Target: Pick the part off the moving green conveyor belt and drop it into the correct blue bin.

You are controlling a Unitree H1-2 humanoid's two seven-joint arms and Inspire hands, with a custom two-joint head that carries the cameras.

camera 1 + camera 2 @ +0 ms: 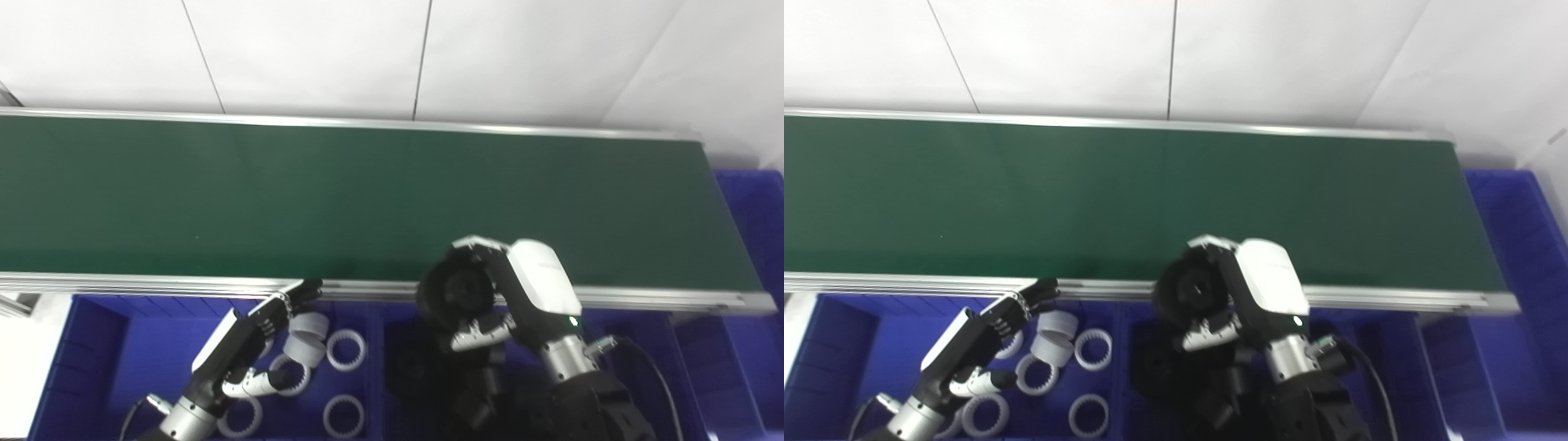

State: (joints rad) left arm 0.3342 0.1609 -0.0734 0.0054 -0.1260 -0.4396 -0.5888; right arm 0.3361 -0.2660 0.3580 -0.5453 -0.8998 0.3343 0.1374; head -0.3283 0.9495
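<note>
The round black toothed plastic part point(454, 289) sits in the right hand point(517, 294), fingers curled tight around it, right at the near rail of the long green conveyor belt point(367, 196) and over the blue bin of black parts point(686, 361); to do this well, I'd say carry it clear of the rail, hold it over the dark pile, then let go low; the left hand point(245, 343) hangs above the blue bin of white toothed rings point(110, 343), fingers spread, holding nothing; white rings point(346, 350) and a white cup-shaped piece point(306, 337) lie in there; black pieces fill the neighbour.
</note>
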